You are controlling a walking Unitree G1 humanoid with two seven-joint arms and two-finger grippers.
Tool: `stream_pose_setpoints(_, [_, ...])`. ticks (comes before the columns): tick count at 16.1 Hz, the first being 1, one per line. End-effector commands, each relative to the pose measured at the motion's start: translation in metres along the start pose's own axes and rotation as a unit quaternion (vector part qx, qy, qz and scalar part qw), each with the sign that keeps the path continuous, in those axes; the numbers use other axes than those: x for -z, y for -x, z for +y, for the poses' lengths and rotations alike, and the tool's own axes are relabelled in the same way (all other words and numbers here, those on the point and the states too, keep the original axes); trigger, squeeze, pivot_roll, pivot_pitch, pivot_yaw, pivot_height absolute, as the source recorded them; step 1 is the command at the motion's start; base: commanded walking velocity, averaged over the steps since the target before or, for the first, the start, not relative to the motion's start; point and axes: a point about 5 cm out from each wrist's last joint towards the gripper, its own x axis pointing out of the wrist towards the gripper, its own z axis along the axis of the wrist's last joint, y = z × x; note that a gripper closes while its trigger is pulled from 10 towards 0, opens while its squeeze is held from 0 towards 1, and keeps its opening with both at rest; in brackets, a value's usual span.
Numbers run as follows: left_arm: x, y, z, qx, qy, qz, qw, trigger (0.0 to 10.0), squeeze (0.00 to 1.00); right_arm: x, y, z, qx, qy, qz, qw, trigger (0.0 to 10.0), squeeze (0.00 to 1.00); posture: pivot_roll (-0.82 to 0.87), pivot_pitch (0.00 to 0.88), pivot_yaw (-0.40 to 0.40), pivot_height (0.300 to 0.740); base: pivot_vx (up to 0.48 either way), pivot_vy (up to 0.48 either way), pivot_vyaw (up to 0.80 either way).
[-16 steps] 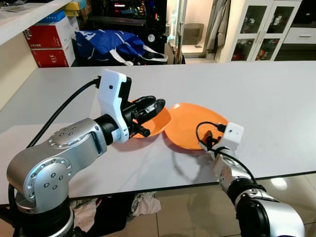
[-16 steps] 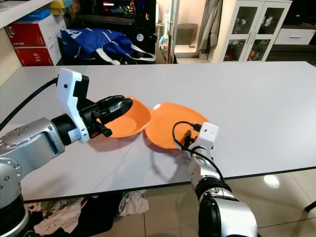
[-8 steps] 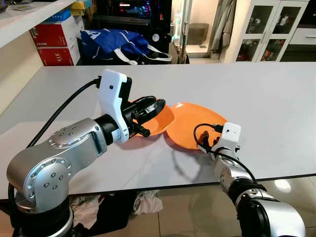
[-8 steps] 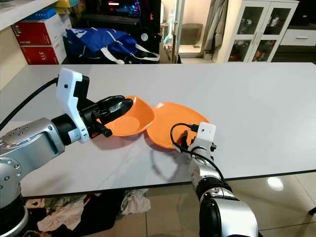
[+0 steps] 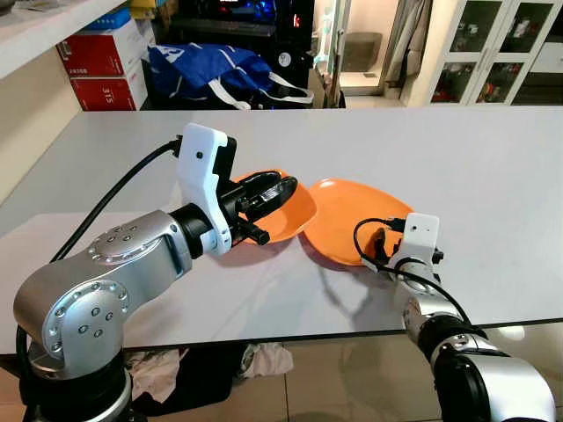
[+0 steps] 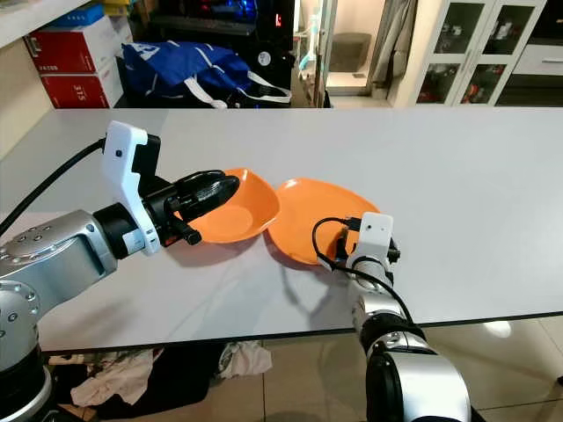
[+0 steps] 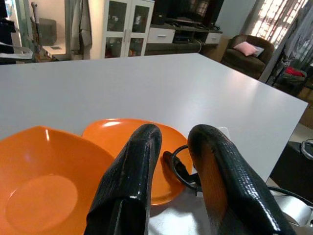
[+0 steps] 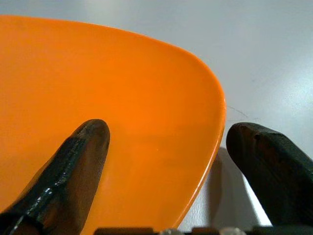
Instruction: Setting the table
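**Two orange dishes at the near side of the worktop, one end effector at the plate**

I count two dishes on the white worktop [image 5: 457, 158]: one orange bowl [image 5: 286, 211] and one orange plate [image 5: 347, 220]. Both are the same plain, glossy orange with no pattern. The bowl is deep, with a rounded-square rim and a flat round floor. The plate is shallow with a softly squared edge, and it lies flat on the worktop. The plate lies just to the right of the bowl, their rims touching or nearly so; I cannot tell which.

My left end effector [image 5: 264, 192] is in the air above the bowl. Its two black fingers [image 7: 132, 181] sit close together with a narrow gap and nothing between them.

My right end effector [image 8: 166, 161] is at the plate's near edge, on the side away from the bowl. Its fingers are spread wide, one over the plate's orange face and the other out past the rim above the worktop.

Beyond the far edge of the worktop from the bowl I see one blue bag [image 5: 207, 70] and two red boxes [image 5: 101, 66].
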Motion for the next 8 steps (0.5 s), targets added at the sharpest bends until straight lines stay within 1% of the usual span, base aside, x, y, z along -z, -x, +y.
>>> stream_pose_setpoints(1, [-0.0036, -0.0022, -0.0022, 0.013, -0.002, -0.006, 1.0, 10.0, 0.0, 0.0102, 0.0019, -0.0047, 0.008, 0.009, 0.02, 1.0, 10.0, 1.0, 0.17, 0.0, -0.003, 0.74, 0.0, 0.0, 0.0])
stream_pose_setpoints(3, [-0.0039, -0.0036, -0.0027, 0.017, -0.001, -0.008, 1.0, 10.0, 0.0, 0.0048, 0.0005, -0.0068, 0.013, 0.013, 0.006, 1.0, 10.0, 1.0, 0.16, 0.0, -0.001, 0.74, 0.0, 0.0, 0.0])
stream_pose_setpoints(8, [-0.0042, -0.0045, -0.0026, 0.019, 0.002, -0.009, 1.0, 10.0, 0.0, 0.001, -0.0002, -0.0048, 0.011, 0.009, -0.001, 1.0, 10.0, 1.0, 0.16, 0.0, -0.001, 0.74, 0.0, 0.0, 0.0])
